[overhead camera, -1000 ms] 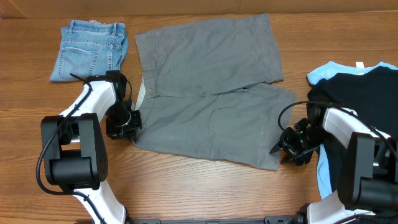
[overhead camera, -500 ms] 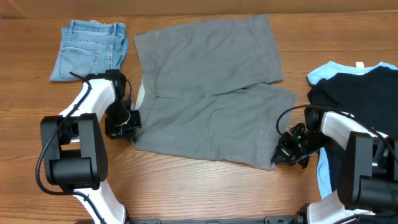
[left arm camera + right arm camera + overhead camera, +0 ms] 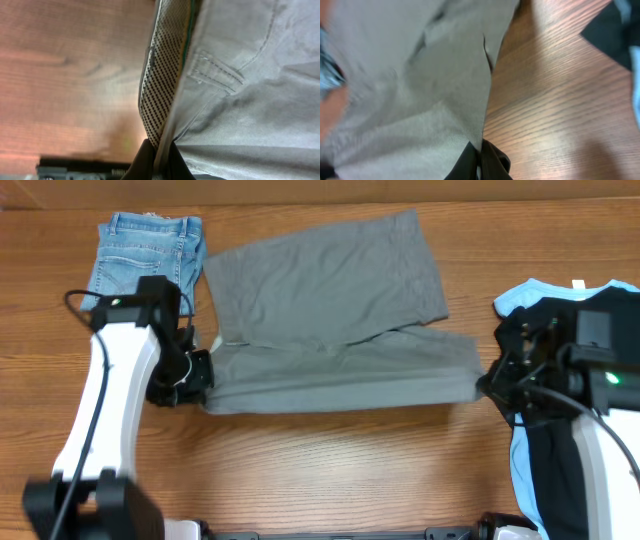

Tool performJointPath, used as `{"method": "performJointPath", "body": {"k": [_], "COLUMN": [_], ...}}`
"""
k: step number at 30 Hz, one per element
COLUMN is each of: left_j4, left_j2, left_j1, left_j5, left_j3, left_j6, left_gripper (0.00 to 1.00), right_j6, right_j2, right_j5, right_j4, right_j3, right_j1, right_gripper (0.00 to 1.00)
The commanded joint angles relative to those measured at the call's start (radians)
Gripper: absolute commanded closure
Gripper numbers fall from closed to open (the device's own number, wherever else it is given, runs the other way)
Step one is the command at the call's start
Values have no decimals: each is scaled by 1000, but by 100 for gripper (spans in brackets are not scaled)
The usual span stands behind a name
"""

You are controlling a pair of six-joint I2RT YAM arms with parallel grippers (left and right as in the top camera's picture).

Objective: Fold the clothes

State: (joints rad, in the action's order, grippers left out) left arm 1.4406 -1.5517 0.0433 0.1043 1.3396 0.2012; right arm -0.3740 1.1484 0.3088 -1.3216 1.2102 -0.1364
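this looks like a robotics lab bench rather than a home. two white-and-black robot arms, the left arm point(image 3: 105, 395) and the right arm point(image 3: 605, 460), are mounted at the near edge of a plain wood-grain worktop point(image 3: 330, 470). a loose black cable point(image 3: 70, 298) loops off the left one. grey shorts point(image 3: 330, 310) and folded denim shorts point(image 3: 145, 255) lie on it like test pieces. the room around it is out of view.

Bare table point(image 3: 330, 465) lies open along the front edge; denim shorts point(image 3: 145, 255) (folded) crowd the left, black tee point(image 3: 555, 307) the right.
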Motion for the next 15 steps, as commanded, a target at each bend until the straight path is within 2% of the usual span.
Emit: {"method": "performJointPath", "body": {"k": [1, 7, 15], "left_j4": [46, 135, 126], "left_j2": [121, 284, 323], "left_j1": [3, 3, 2], "left_j5": [-56, -61, -82], "left_j3": [19, 19, 16], "left_j6": [32, 51, 82], "left_gripper": [96, 96, 95], "right_j6": [-89, -129, -163], "right_j2": [-76, -104, 12], "right_j5": [-162, -177, -178], "right_j4": [-30, -51, 131], "right_j3": [122, 240, 235], "right_j1": [-7, -7, -7], "right_gripper": [96, 96, 96]}}
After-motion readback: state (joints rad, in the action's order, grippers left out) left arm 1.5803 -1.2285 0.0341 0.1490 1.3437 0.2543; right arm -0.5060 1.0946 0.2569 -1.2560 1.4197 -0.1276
